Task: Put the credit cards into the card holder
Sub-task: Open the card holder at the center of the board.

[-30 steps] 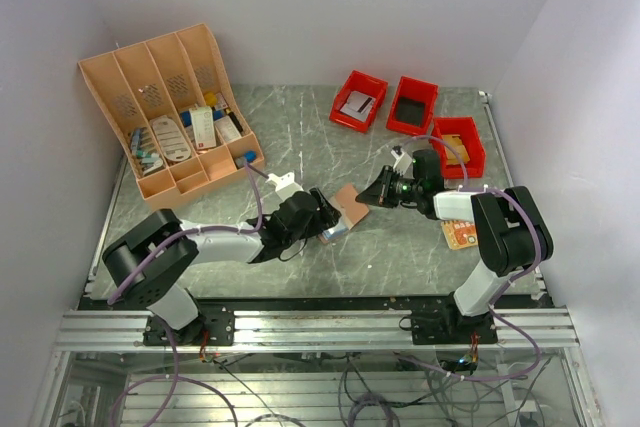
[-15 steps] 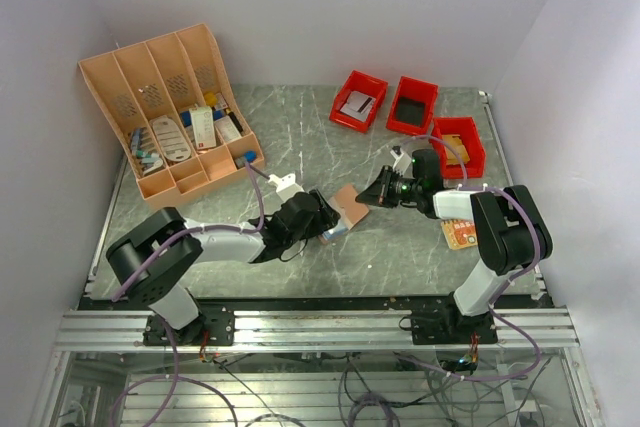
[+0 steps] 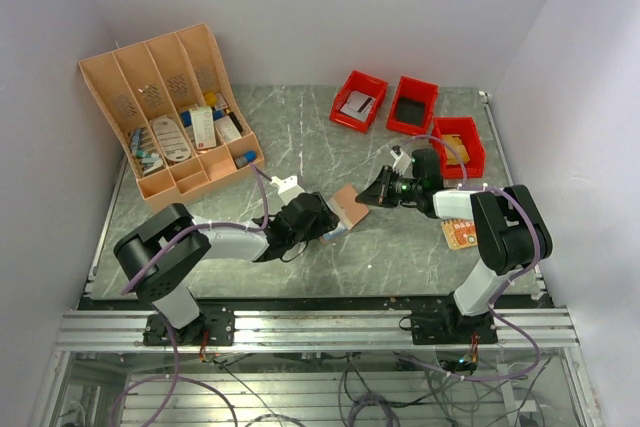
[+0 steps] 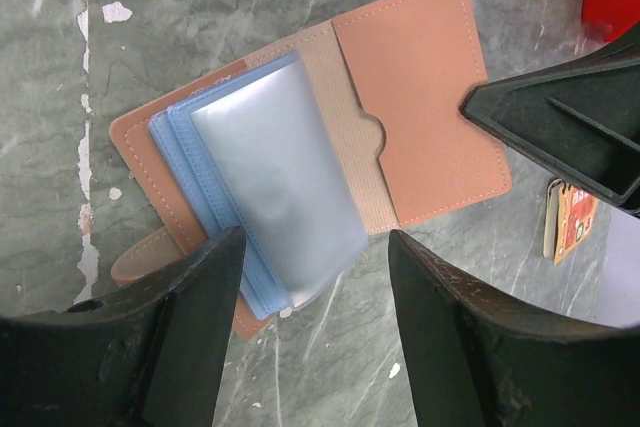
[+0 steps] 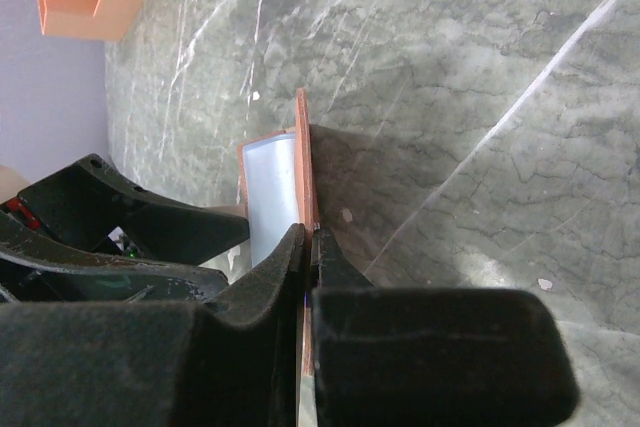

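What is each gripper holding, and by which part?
The right gripper pinches the open tan leather-like card holder by the outer edge of its cover flap. The left gripper holds nothing, jaws open above the clear sleeves.

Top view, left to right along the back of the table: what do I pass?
orange organiser rack → red bin with a pale item → red bin with dark contents → red bin with yellowish contents

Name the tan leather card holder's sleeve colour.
Light blue sleeves, top one frosted grey; left wrist view.
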`<state>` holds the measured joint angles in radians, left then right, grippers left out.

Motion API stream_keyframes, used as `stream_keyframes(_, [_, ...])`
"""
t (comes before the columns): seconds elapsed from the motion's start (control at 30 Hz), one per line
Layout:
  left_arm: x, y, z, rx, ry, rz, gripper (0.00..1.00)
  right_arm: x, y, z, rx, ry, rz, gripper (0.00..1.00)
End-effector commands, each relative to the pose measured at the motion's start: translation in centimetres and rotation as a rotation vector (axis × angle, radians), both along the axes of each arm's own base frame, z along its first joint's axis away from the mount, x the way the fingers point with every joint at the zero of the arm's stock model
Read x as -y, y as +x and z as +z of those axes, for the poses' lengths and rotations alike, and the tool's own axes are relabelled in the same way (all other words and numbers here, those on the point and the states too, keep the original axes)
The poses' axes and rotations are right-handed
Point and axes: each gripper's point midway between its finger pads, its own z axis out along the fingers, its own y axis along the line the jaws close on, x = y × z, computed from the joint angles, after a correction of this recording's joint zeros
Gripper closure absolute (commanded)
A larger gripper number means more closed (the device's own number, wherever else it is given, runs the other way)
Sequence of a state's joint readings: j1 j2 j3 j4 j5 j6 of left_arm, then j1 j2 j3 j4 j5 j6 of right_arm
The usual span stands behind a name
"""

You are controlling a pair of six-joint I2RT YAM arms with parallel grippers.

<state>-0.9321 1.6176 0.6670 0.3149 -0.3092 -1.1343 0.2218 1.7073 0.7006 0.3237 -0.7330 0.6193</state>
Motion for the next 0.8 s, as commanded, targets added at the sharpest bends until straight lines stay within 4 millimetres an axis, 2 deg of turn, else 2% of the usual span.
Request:
stream_keyframes(0.0, [0.4,0.5,0.7,0.011,-0.028,0.005,0.30,0.0,0.5,0.3,0.015,0.003,0.005,1.00])
stream_keyframes(0.13, [1.1,0.7,1.4,0.040,-0.086,-0.007,0.31,0.0,0.5,0.3,0.016,0.004,0.007,1.00])
stream_keyframes(0.3, [1.9,1.2,2.8,0.086,-0.136,-0.024,0.38,0.0,0.4,0.3,0.016,0.005,0.008,1.00])
stream_keyframes(0.57, [3.6,2.3,4.8,0.162,-0.175,-0.079,0.37,-0.2,0.3,0.5,0.013,0.019,0.022,1.00])
stream_keyframes(0.77, [5.1,3.8,3.7,0.163,-0.179,-0.131,0.33,-0.4,0.3,0.8,0.023,0.021,0.047,1.00])
